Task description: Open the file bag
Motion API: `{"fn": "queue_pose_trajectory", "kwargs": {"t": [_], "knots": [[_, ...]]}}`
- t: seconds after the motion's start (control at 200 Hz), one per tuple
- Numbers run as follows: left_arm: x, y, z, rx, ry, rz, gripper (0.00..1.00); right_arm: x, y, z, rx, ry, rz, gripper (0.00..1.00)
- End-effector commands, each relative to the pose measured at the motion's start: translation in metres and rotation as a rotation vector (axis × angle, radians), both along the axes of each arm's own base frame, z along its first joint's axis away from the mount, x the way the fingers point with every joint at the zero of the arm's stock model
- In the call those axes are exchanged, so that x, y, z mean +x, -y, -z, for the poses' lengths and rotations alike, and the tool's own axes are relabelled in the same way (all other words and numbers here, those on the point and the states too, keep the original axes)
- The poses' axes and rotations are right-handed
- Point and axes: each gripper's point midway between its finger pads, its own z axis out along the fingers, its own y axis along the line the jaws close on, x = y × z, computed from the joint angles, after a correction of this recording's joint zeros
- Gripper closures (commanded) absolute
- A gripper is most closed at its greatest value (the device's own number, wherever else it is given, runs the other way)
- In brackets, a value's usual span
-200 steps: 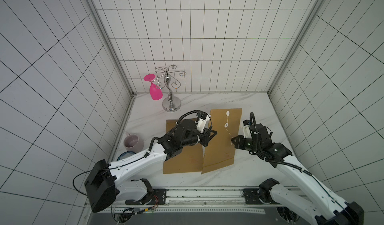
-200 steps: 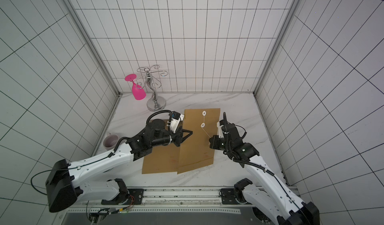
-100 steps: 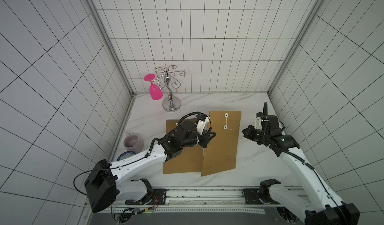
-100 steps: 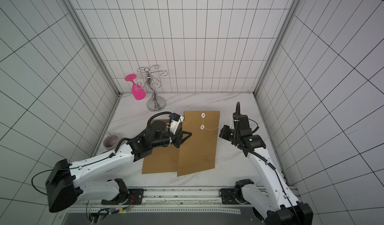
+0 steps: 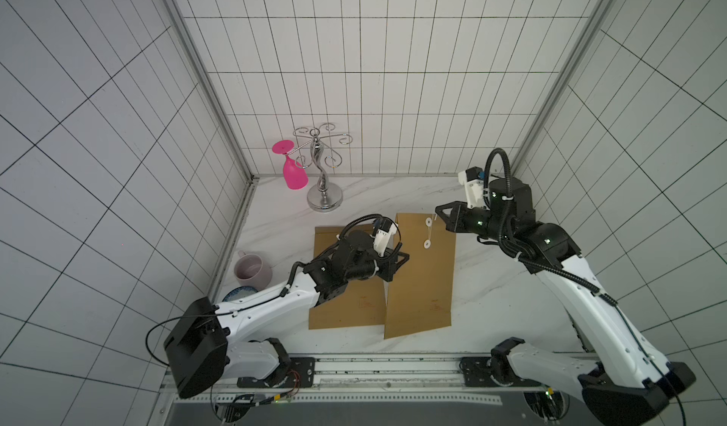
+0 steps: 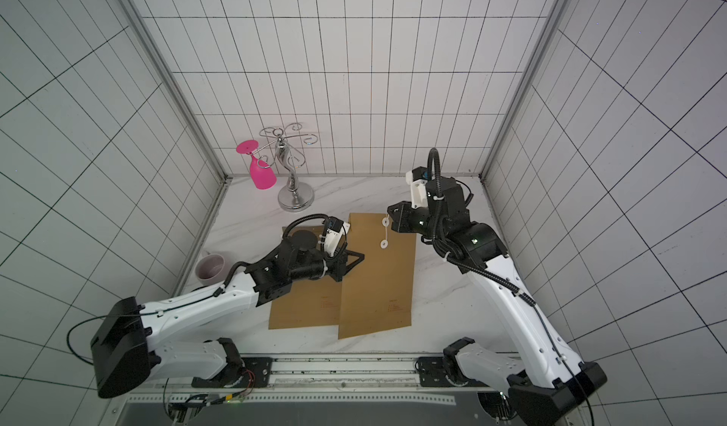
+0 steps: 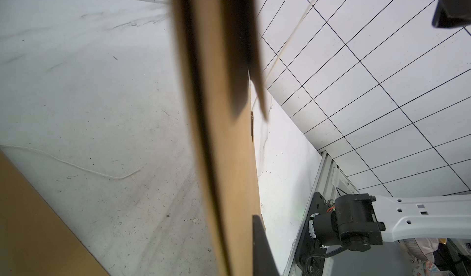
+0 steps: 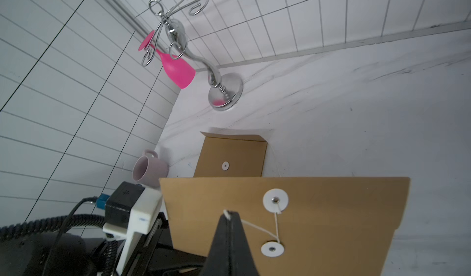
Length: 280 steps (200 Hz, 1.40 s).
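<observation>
Right wrist view looks across the white marble table (image 8: 356,109) to the brown kraft-paper file bag (image 8: 318,211) at table centre, tilted. Its lifted 9 o'clock edge is clamped in the left pincer (image 5: 403,258). At its 12 o'clock end, the right pincer (image 8: 229,218) pinches the thin white string (image 8: 257,228).

Bag string (image 8: 258,228) in end effector (image 8: 229,215)
</observation>
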Motion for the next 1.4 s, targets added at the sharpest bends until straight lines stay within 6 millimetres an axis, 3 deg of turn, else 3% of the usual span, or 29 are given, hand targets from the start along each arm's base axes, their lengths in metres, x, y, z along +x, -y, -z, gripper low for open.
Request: {"fn": "queue_pose_trajectory", "kwargs": {"t": [0.0, 0.21, 0.53, 0.66, 0.8, 1.04, 1.234, 1.394], "knots": [[0.004, 0.002, -0.005, -0.028, 0.014, -0.011, 1.0, -0.012, -0.022, 0.0, 0.06, -0.002, -0.052, 1.0], [0.003, 0.003, -0.01, -0.06, 0.013, -0.007, 1.0, -0.037, -0.044, 0.036, 0.17, -0.073, -0.11, 1.0], [0.005, 0.002, -0.016, -0.128, 0.005, -0.038, 1.0, -0.07, -0.042, 0.104, 0.187, -0.221, -0.118, 1.0], [0.005, 0.004, -0.012, -0.121, -0.003, -0.033, 1.0, -0.072, -0.032, 0.092, 0.169, -0.182, -0.104, 1.0], [0.006, 0.003, -0.01, -0.118, -0.012, -0.04, 1.0, -0.074, -0.038, 0.075, 0.151, -0.166, -0.165, 1.0], [0.009, 0.003, -0.008, -0.133, -0.019, -0.059, 1.0, -0.102, -0.039, 0.118, 0.151, -0.281, -0.231, 1.0], [0.011, 0.005, -0.001, -0.128, -0.03, -0.064, 1.0, -0.123, -0.027, 0.118, 0.178, -0.271, -0.247, 1.0], [0.013, 0.005, 0.0, -0.125, -0.026, -0.079, 1.0, -0.133, -0.023, 0.13, 0.158, -0.316, -0.258, 1.0]]}}
